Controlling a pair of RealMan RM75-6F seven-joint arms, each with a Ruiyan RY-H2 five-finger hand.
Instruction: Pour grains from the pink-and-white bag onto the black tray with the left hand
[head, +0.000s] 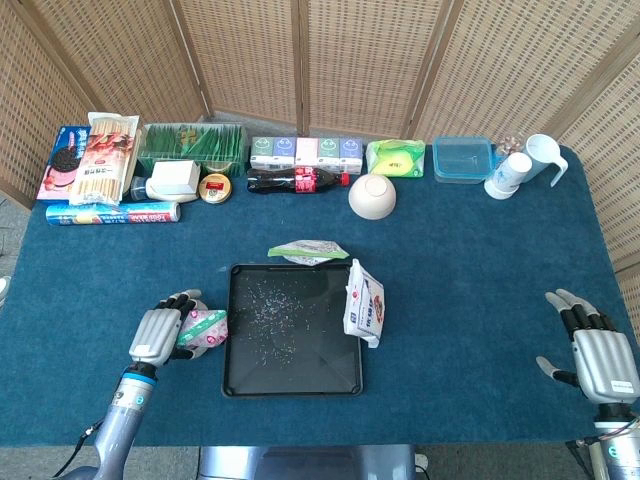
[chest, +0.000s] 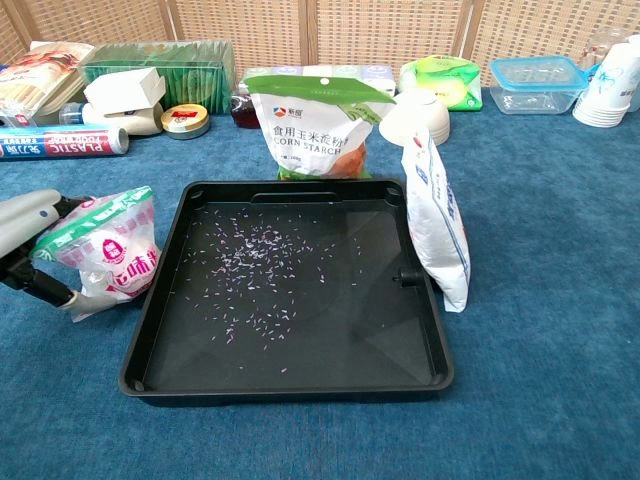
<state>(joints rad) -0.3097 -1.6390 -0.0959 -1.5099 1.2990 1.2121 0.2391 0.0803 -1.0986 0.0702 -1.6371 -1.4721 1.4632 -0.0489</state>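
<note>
1. Where the blue-covered table (head: 480, 300) is seen from the head view, a black tray (head: 240, 385) is found lying near its front edge, and every other thing is placed here relative to that tray.
2. Inside the tray, a thin scatter of pale grains (chest: 262, 262) is spread over the upper half of the floor.
3. A white bag with blue print (chest: 437, 222) is stood against the tray's right rim, touching it.
4. A bag marked corn starch (chest: 315, 125) is stood upright just behind the tray's far rim.
5. Just left of the tray, the pink-and-white bag (chest: 112, 257) is gripped by the left hand (head: 158, 333), whose fingers (chest: 24, 222) are wrapped around its left side; the bag is tilted, its green-edged top towards the hand.
6. Far right of the tray, near the table's front corner, the right hand (head: 600, 355) is held with fingers spread and nothing in it.
7. Well behind the tray, a cream bowl (head: 372, 195) is set upside down.
</note>
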